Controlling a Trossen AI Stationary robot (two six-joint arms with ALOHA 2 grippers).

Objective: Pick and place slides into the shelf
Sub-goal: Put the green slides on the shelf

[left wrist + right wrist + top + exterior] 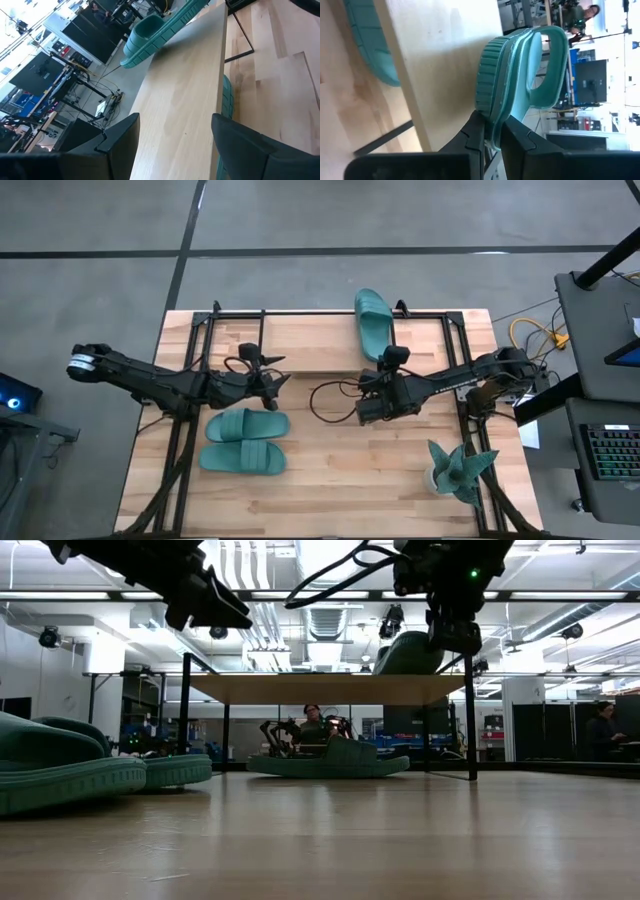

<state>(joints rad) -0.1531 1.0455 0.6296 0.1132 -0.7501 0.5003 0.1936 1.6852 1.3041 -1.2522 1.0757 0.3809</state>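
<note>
One teal slide (374, 318) is over the right part of the shelf's light-wood top board (300, 340), with my right gripper (390, 362) shut on its near end. A second slide (330, 760) lies on the table under the shelf and is hidden by the board in the high view. Two more slides (247, 423) (243, 458) lie side by side on the table, near of the shelf's left part. My left gripper (272, 377) hangs open above the board's near edge (172, 125) and touches nothing. My right gripper pinches the slide's sole rim at the heel end (490, 117), the end away from the strap (555, 60), between its two fingers. The fingers come level from the table's near side, along the slide. The sole faces the shelf top; whether it rests there I cannot tell.
A teal spiky plant (460, 470) stands at the table's near right corner. The shelf's thin black legs (470, 720) stand on the table. Cables loop between the arms (325, 400). People and equipment show in the room beyond the table (315, 725).
</note>
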